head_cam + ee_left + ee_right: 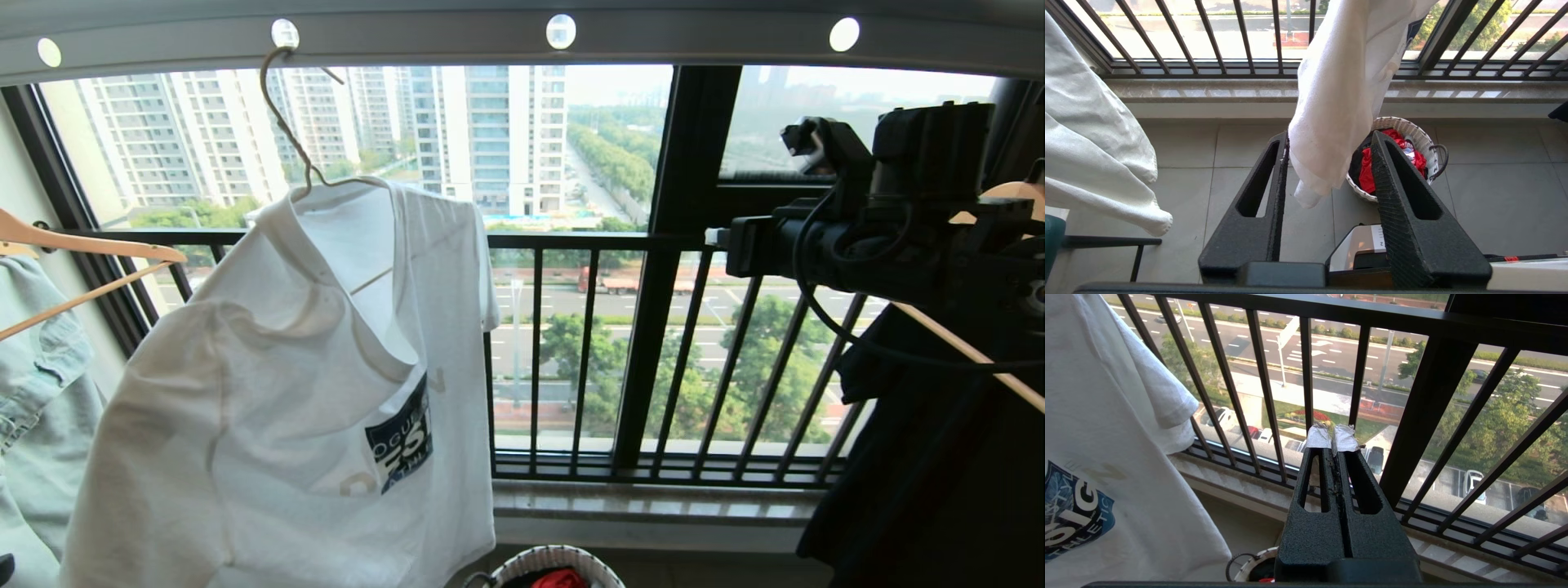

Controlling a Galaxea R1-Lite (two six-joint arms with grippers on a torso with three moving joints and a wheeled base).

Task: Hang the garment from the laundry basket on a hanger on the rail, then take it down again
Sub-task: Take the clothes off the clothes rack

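The garment (286,392), a white T-shirt with a navy chest graphic, hangs skewed on the thin wire hanger (286,131). The hanger's hook sits in a hole of the grey rail (457,37) overhead. My left gripper (1331,134) is open. A lower corner of the garment (1339,94) dangles between its fingers, brushing one inner face and not pinched. The left gripper is out of the head view. My right gripper (1333,437) is shut on nothing beside the garment (1106,437), its taped tips towards the window bars; the head view shows it (718,238) at the right. The laundry basket (1414,130) stands on the floor below.
A red garment (1372,171) lies in the basket. A wooden hanger (82,245) with a pale denim piece (41,367) hangs at the left. A black garment (939,457) hangs at the right. The black window railing (571,241) and a stone sill (1208,92) lie ahead.
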